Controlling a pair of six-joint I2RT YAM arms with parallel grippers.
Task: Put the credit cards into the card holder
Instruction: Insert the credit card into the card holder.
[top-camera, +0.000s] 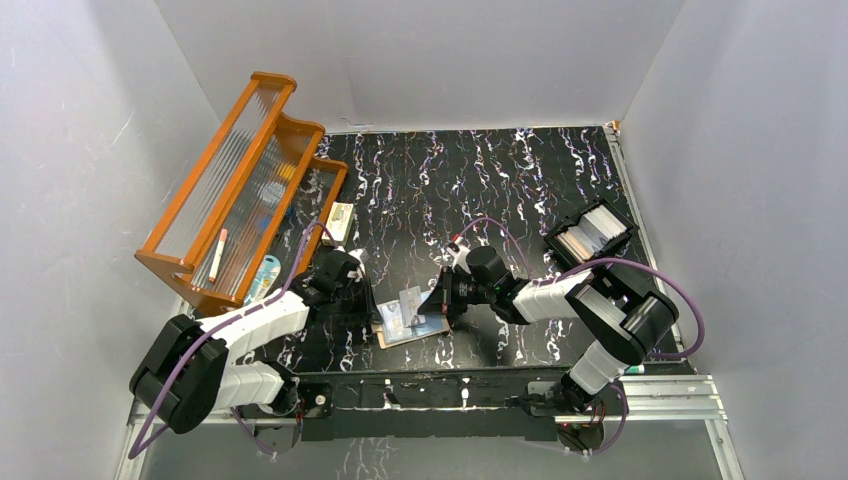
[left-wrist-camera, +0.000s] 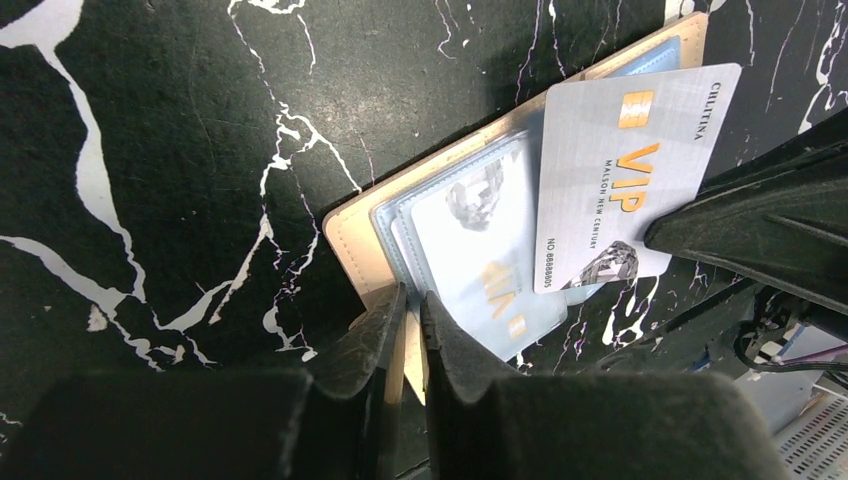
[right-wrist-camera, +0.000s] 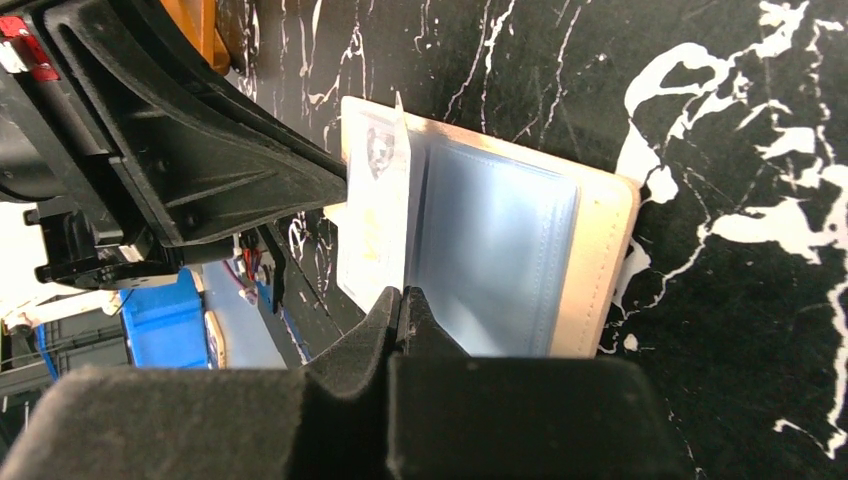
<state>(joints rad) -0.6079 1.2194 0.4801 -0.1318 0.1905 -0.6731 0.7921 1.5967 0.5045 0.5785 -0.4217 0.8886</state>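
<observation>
The tan card holder (top-camera: 385, 335) lies open on the black marbled table, clear pockets up. My left gripper (left-wrist-camera: 412, 298) is partly open around its near tan edge (left-wrist-camera: 350, 235). Under one clear pocket lies a pale credit card (left-wrist-camera: 480, 250). My right gripper (right-wrist-camera: 402, 292) is shut on the edge of a silver VIP credit card (left-wrist-camera: 630, 170). That card is tilted over the holder's pockets (right-wrist-camera: 500, 250), and the right wrist view shows it nearly edge-on (right-wrist-camera: 372, 220). From above, the two grippers (top-camera: 368, 300) (top-camera: 440, 298) face each other across the holder.
An orange wooden rack (top-camera: 235, 190) with ribbed clear panels stands at the back left. A small white box (top-camera: 341, 220) sits beside it. On the right is a black compartment tray (top-camera: 590, 235) with cards in it. White walls enclose the table.
</observation>
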